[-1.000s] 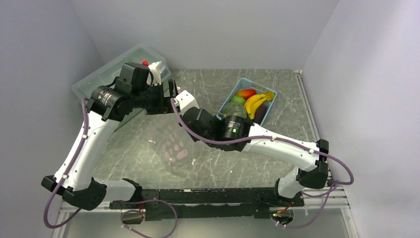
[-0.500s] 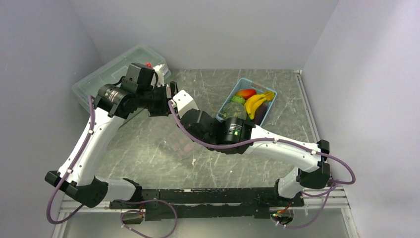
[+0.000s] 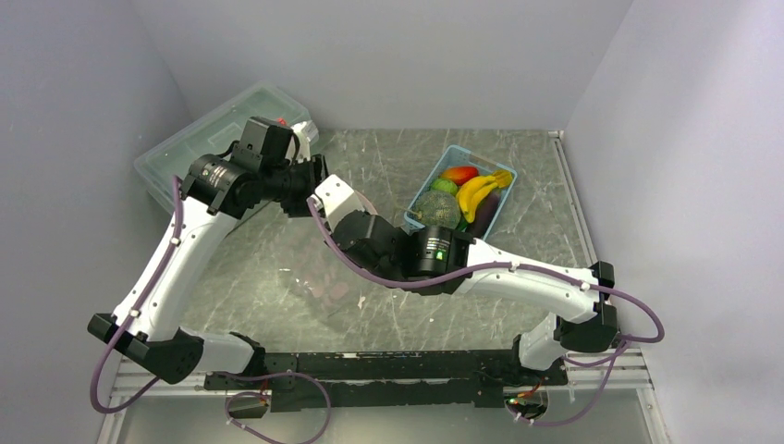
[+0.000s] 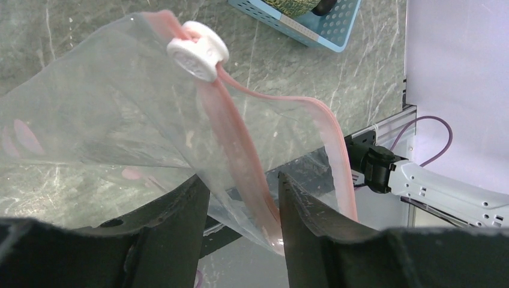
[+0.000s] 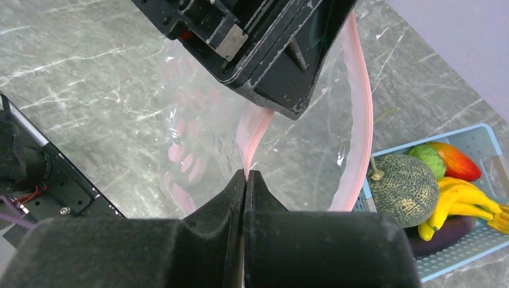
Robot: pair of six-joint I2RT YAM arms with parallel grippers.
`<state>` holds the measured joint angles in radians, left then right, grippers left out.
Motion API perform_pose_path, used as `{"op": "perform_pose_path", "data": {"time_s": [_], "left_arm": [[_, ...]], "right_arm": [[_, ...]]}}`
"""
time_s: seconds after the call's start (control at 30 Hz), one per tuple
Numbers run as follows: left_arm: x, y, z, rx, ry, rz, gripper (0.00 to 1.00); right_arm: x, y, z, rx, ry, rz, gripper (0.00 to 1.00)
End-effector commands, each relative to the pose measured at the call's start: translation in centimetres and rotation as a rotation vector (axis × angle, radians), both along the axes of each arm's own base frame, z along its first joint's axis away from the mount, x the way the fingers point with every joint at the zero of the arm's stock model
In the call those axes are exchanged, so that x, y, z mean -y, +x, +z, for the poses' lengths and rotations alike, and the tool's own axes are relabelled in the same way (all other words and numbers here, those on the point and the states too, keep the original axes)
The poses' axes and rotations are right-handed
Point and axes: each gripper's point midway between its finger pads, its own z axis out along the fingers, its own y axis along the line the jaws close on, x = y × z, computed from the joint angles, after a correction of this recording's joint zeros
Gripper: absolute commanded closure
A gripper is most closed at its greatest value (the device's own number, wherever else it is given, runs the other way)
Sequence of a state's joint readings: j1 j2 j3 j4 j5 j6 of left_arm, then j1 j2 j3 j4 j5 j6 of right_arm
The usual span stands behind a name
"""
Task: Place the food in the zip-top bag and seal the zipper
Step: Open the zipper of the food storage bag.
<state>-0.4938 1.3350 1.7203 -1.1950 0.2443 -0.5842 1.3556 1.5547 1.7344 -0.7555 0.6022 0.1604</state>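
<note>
- bag point(image 3: 319, 268): soft, floppy, light and slippery. it hangs over the surface point(image 3: 388, 157), mouth open.
- food point(image 5: 453, 201): all in the basket point(image 5: 483, 141), none in the bag.
- zipper point(image 4: 234, 144): thicker pink edge, likely the best place to pinch.
- right tool point(image 5: 245, 175): clenched on the zipper.
- left tool point(image 4: 241, 180): jaws apart around the zipper, not pinching yet.

The food point(image 3: 462, 190) lies in the basket point(image 3: 502, 202), right of the bag point(image 3: 319, 268); the lidded box point(image 3: 180, 148) stands behind left
</note>
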Motion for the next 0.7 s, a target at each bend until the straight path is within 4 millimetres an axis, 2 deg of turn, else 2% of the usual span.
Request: {"op": "perform_pose_path", "data": {"time_s": [0.0,0.2,0.33,0.53,0.67], "left_arm": [[0.3,-0.2,0.2,-0.004,-0.015,-0.007,0.45],[0.7,-0.4,1.2,0.005,-0.044,-0.028,0.28],[1.0,-0.5,1.2,-0.004,-0.052,-0.047,0.24],[0.8,-0.7,1.0,-0.018,-0.029,-0.058,0.25],[0.4,-0.9,0.4,-0.029,-0.002,-0.06,0.36]], "right_arm": [[-0.1,0.3,2.6,0.049,0.061,-0.016,1.0],[-0.4,0.5,1.3,0.044,0.011,-0.022,1.0],[-0.6,0.5,1.2,0.053,-0.008,-0.029,1.0],[-0.8,0.6,1.4,0.073,-0.03,-0.04,1.0],[-0.8,0.7,1.6,0.086,-0.028,-0.048,1.0]]}}
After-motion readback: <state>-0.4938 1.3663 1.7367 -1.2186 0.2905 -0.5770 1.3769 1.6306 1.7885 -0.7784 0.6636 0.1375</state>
